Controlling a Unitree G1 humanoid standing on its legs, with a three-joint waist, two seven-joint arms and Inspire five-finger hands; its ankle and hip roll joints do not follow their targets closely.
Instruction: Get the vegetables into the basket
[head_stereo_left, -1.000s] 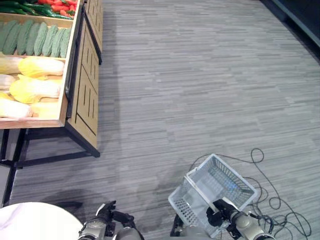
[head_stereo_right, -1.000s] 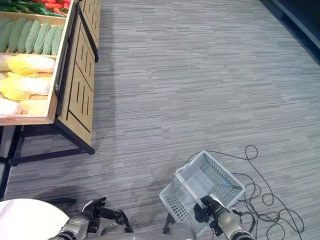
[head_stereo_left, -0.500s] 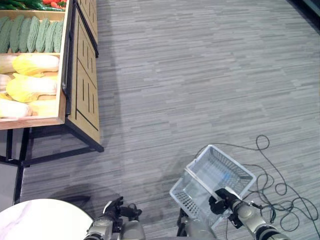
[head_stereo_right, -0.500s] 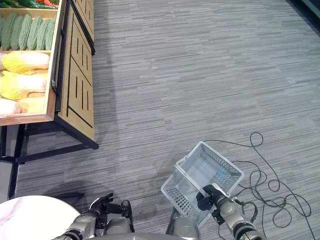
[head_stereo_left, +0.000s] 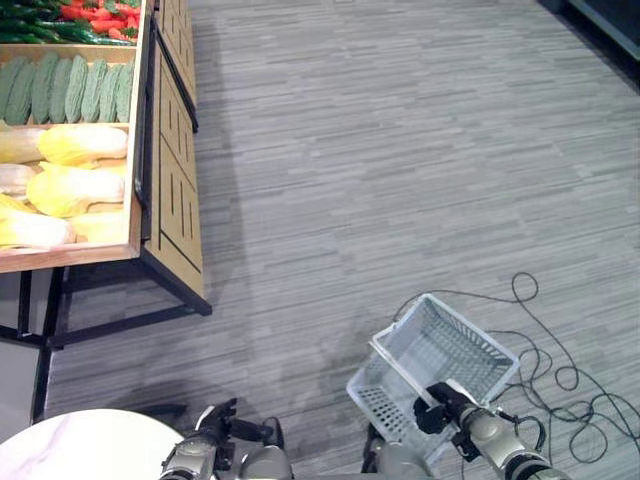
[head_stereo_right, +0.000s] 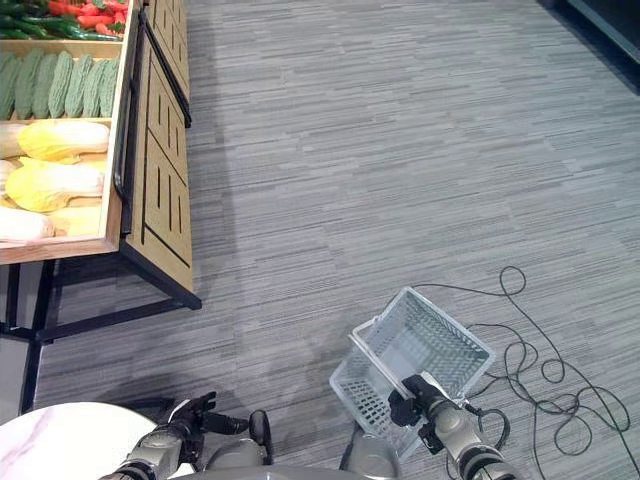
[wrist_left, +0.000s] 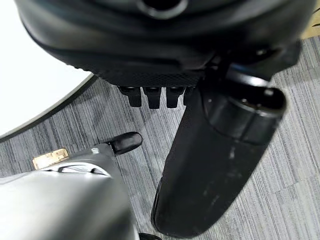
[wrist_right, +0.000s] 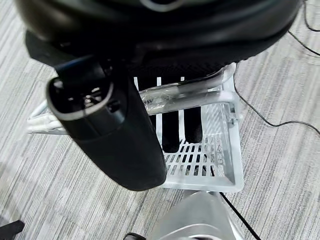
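The right hand (head_stereo_left: 436, 412) hangs low, fingers (wrist_right: 171, 131) curled round the handle (wrist_right: 185, 97) of the basket (head_stereo_left: 470, 345). Beside it, the left hand (head_stereo_right: 185, 428) hangs with fingers loosely apart. Vegetables (head_stereo_left: 72, 180) lie on the shelf (head_stereo_left: 165, 170), well apart from the basket.

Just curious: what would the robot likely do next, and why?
Probably step toward the stand: the right hand already grips the empty basket by its handle, and the vegetables lie out of reach, while the left hand hangs free.

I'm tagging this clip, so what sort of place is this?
Probably a shop's produce section or a mock-up of one: a wooden stand holds sorted vegetables, and the right hand carries a plastic shopping basket over grey carpet.
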